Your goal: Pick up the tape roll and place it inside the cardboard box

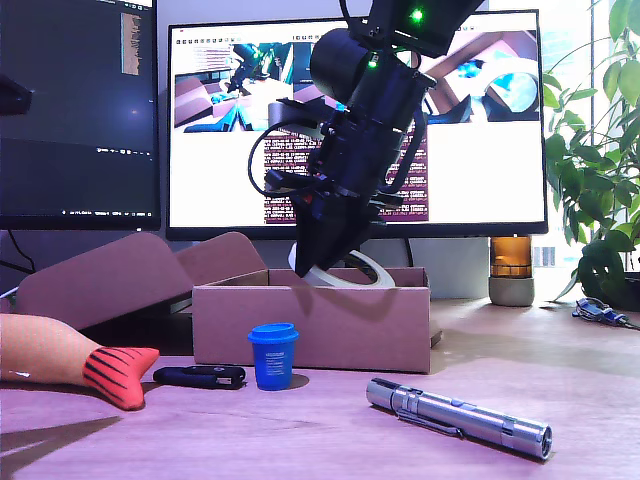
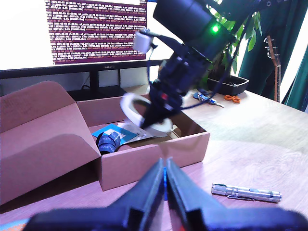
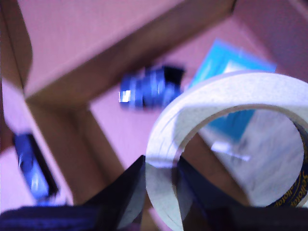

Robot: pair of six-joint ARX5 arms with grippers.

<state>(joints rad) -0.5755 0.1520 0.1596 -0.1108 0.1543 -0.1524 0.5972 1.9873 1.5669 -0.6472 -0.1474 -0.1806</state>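
The tape roll (image 1: 372, 269) (image 2: 130, 103) (image 3: 207, 89), a flat white ring, hangs tilted just above the open top of the cardboard box (image 1: 320, 322) (image 2: 144, 164) (image 3: 118, 130). My second gripper (image 1: 306, 262) (image 2: 146, 120) (image 3: 161, 166) points down into the box and is shut on the ring's rim. In the first wrist view my first gripper (image 2: 165, 166) is shut with nothing in it, low over the table in front of the box. That gripper's tip shows at the left edge of the exterior view.
Inside the box lie a dark blue roll (image 2: 107, 142) (image 3: 149, 89) and a light blue sheet (image 3: 233, 62). Slanted flaps (image 1: 110, 275) (image 2: 38, 130) stand beside it. A blue cup (image 1: 273, 355), a black object (image 1: 200, 375), a silver flashlight (image 1: 458, 416) (image 2: 246, 192) and a fish toy (image 1: 70, 360) lie in front.
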